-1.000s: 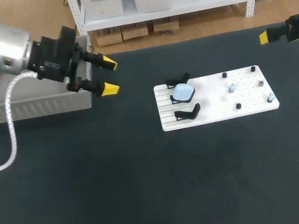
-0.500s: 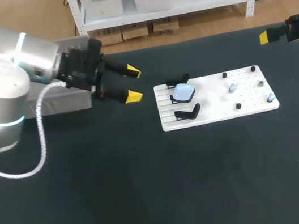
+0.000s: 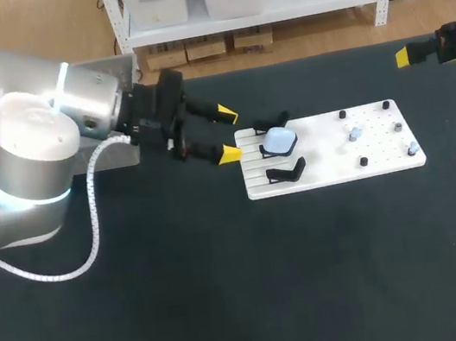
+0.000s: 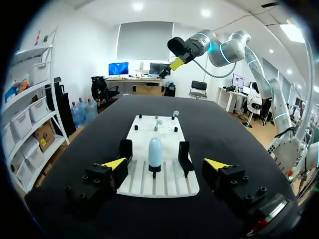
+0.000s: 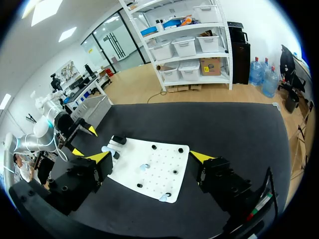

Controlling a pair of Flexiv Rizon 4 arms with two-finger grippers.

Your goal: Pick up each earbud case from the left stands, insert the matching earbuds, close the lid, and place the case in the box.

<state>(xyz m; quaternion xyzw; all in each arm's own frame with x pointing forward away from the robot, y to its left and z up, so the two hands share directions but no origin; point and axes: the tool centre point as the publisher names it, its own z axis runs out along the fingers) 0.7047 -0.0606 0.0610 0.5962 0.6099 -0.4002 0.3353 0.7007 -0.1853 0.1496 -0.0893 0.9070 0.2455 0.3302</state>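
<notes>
A pale blue earbud case (image 3: 279,139) (image 4: 155,151) (image 5: 106,149) stands on the middle black stand at the left end of a white board (image 3: 384,163) (image 4: 169,182) (image 5: 154,184). Empty black stands (image 3: 287,171) sit on both sides of it. Small pale earbuds (image 3: 353,134) (image 5: 144,167) lie among black pegs on the board's right half. My left gripper (image 3: 227,136) (image 4: 166,163) hangs open just left of the board, pointing at the case. My right gripper (image 5: 149,156) is open, high over the table's far right edge; only one yellow tip (image 3: 402,57) shows fully in the head view.
A grey box (image 3: 34,163) lies at the table's left edge behind my left arm. The white board's pegs (image 3: 363,162) stick up on its right half. Dark table surface stretches in front of the board.
My left arm has swung right, bringing its open gripper from near the grey box to the board's left edge. The right arm has kept still.
</notes>
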